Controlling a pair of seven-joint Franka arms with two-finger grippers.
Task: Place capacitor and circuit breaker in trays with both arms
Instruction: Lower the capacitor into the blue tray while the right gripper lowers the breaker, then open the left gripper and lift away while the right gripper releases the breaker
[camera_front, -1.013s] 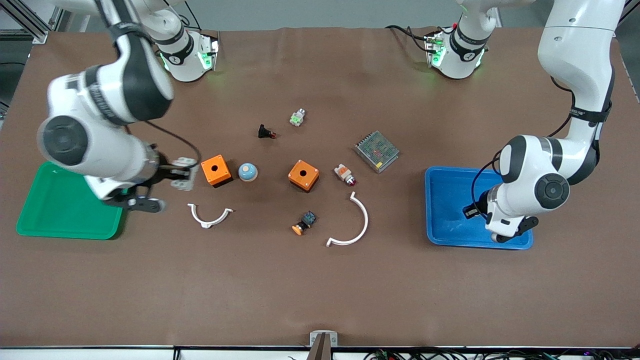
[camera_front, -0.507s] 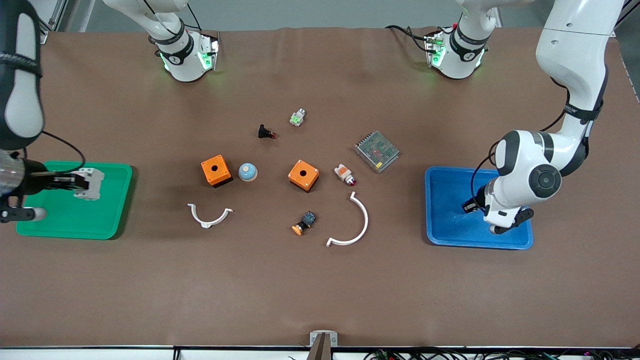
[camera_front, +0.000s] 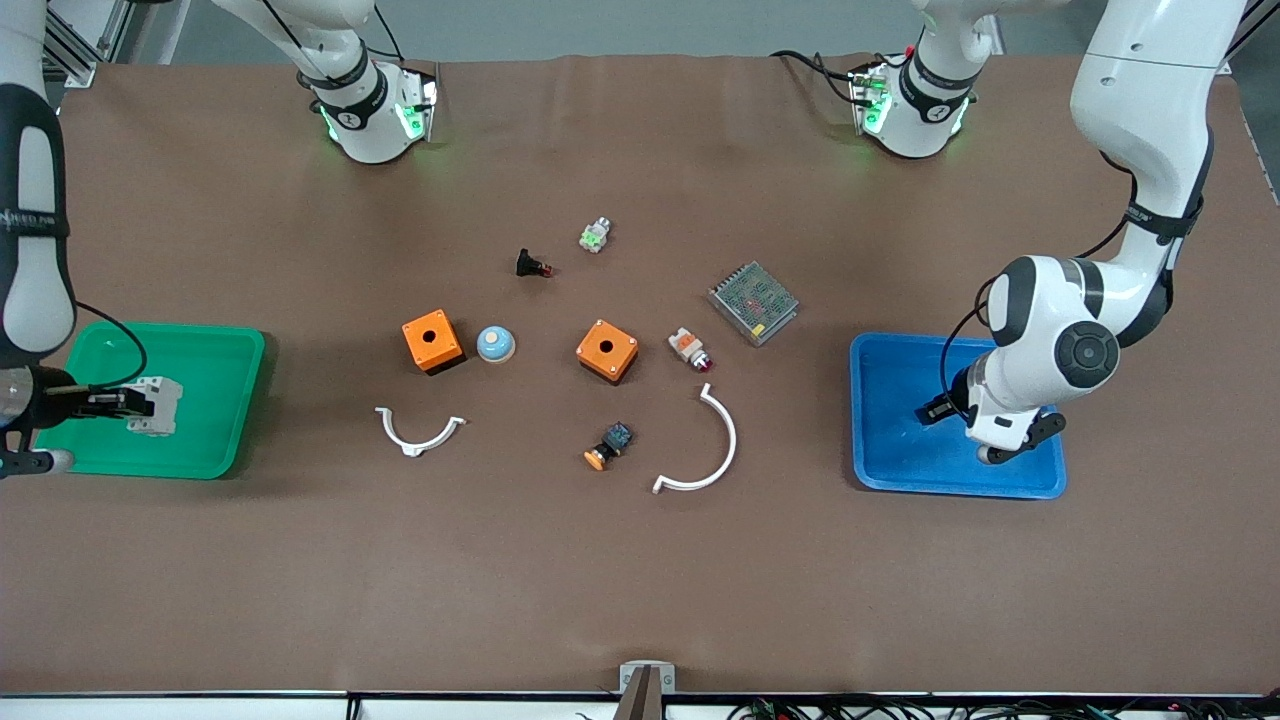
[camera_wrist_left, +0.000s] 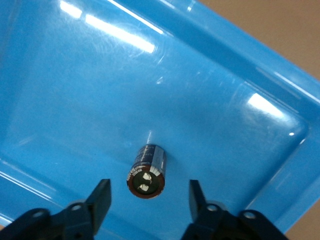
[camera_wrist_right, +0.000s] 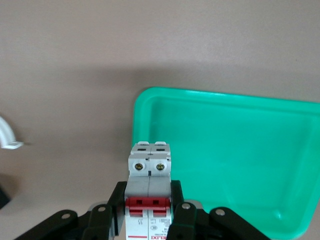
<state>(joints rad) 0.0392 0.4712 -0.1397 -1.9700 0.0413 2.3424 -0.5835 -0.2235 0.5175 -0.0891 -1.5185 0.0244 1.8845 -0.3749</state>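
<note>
The capacitor (camera_wrist_left: 146, 172), a tiny black cylinder, lies on the floor of the blue tray (camera_wrist_left: 100, 75) and nothing grips it. My left gripper (camera_wrist_left: 147, 199) is open, with one finger on each side of the capacitor and not touching it. In the front view the left gripper (camera_front: 935, 410) is low over the blue tray (camera_front: 890, 450), and the capacitor is hidden there. My right gripper (camera_wrist_right: 148, 212) is shut on the white-grey circuit breaker (camera_wrist_right: 150, 172), whose red toggles show. It holds the breaker (camera_front: 155, 405) over the green tray (camera_front: 230, 345).
In mid-table lie two orange boxes (camera_front: 432, 341) (camera_front: 607, 350), a blue dome (camera_front: 495, 344), two white curved clips (camera_front: 420, 430) (camera_front: 705, 450), an orange-capped push button (camera_front: 608, 447), a white-orange part (camera_front: 690, 349), a black part (camera_front: 532, 265), a mesh-covered module (camera_front: 754, 301) and a small green-white part (camera_front: 595, 235).
My right arm carried the circuit breaker from beside the orange box to over the green tray. My left gripper shifted slightly over the blue tray.
</note>
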